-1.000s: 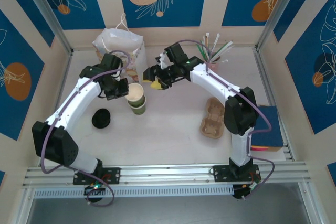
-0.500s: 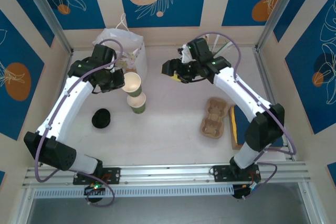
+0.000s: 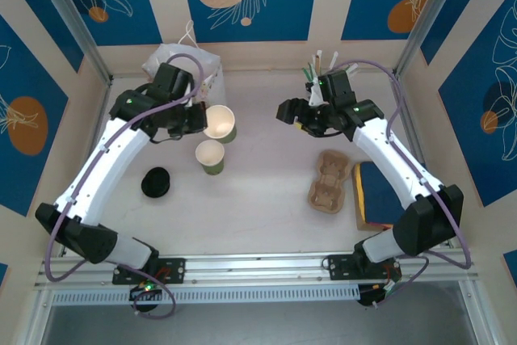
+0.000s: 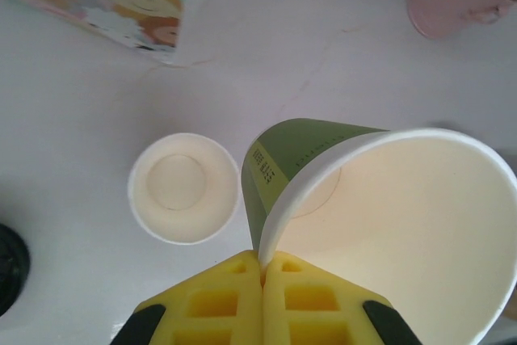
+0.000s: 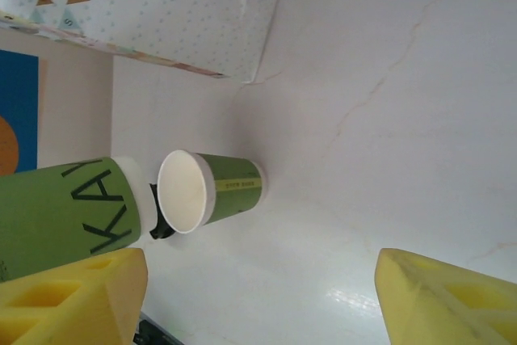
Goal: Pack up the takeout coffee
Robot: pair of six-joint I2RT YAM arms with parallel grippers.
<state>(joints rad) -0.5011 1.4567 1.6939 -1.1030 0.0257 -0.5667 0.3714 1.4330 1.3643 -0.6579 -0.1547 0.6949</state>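
Left end effector (image 3: 197,121) grips lidless green cup (image 3: 220,123) by rim, aloft beside its twin (image 3: 211,156), probably for lidding; right end effector (image 3: 292,111) released.

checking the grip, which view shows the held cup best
Left wrist: close up, the left end effector pinches the held cup by its rim. Top external shows it small; right wrist catches its green side.

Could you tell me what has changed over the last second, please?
The left gripper, fingers shut on the upper green cup, lifted it out of the lower cup toward the gift bag. The right gripper drew back rightward. The lower cup, black lid and cup carrier stayed put.
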